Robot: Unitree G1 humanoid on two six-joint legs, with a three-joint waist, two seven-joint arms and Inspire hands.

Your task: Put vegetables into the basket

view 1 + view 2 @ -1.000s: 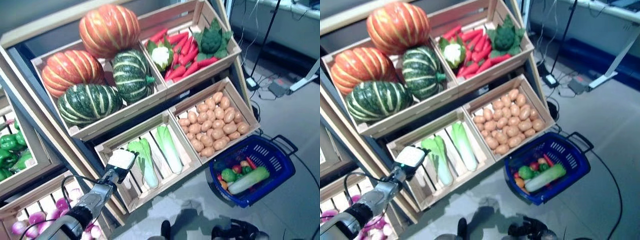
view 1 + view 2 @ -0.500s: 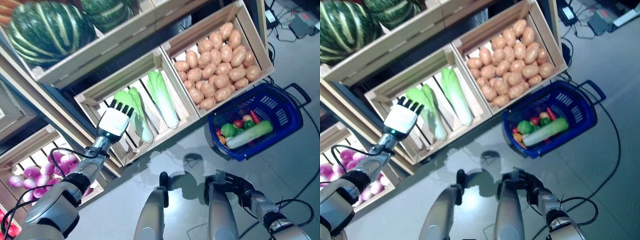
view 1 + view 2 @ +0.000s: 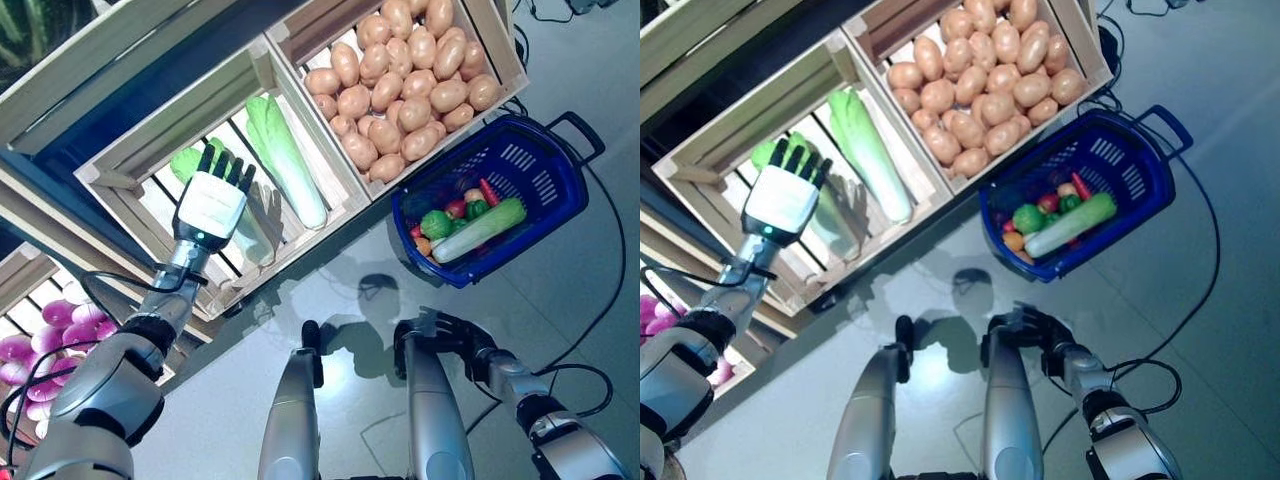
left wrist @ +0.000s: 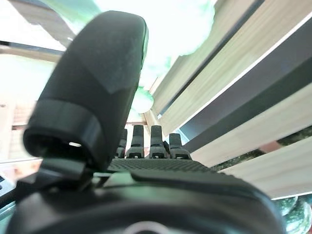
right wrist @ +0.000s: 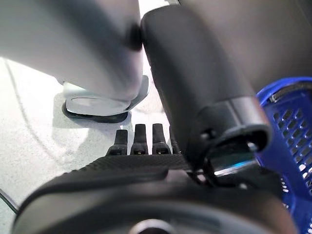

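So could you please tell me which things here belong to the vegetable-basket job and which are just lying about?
Belonging to the job:
- blue basket, already holding vegetables
- napa cabbages in their crate
- potatoes in the next crate
- left robot hand, open, over the cabbage crate

Lying about:
- purple onions
- right robot hand, idle, low down

Left hand hides much of one cabbage
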